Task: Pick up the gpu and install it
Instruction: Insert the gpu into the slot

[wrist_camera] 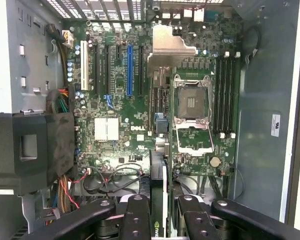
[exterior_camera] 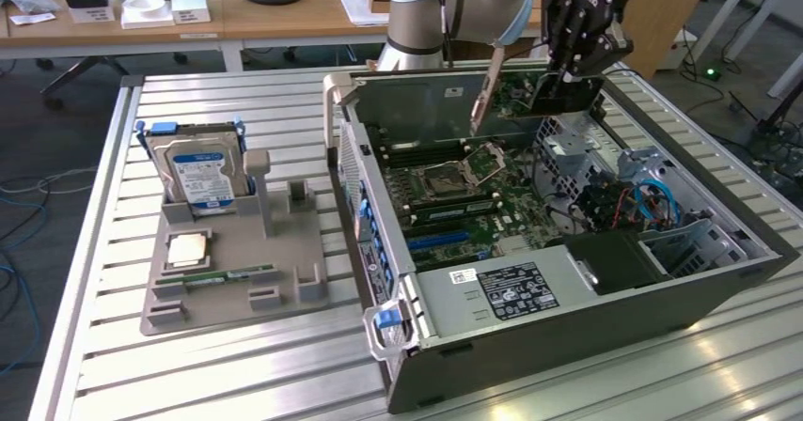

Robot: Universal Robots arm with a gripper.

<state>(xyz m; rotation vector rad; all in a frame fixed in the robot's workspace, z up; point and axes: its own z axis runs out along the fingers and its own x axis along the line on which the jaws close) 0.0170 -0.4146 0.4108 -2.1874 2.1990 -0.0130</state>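
My black gripper (exterior_camera: pixel 561 78) hangs over the far end of the open computer case (exterior_camera: pixel 702 280) and is shut on the gpu (exterior_camera: pixel 533 97). The card stands on edge, clear above the motherboard (exterior_camera: pixel 464 186), with its silver bracket (exterior_camera: pixel 483 97) slanting down at one end. In the wrist view the gpu (wrist_camera: pixel 158 187) runs edge-on away from my gripper (wrist_camera: pixel 160 207), and its bracket (wrist_camera: pixel 167 47) is at the far end. It hovers beside the blue slot (wrist_camera: pixel 129 70) and the black slots on the motherboard (wrist_camera: pixel 115 100), next to the open processor socket (wrist_camera: pixel 192 105).
A grey parts holder (exterior_camera: pixel 289 289) at the exterior view's left carries a hard drive (exterior_camera: pixel 201 172), a processor (exterior_camera: pixel 188 247) and a green memory stick (exterior_camera: pixel 232 275). Inside the case are the power supply (exterior_camera: pixel 502 289), coloured cables (exterior_camera: pixel 640 205) and a drive cage (exterior_camera: pixel 577 144).
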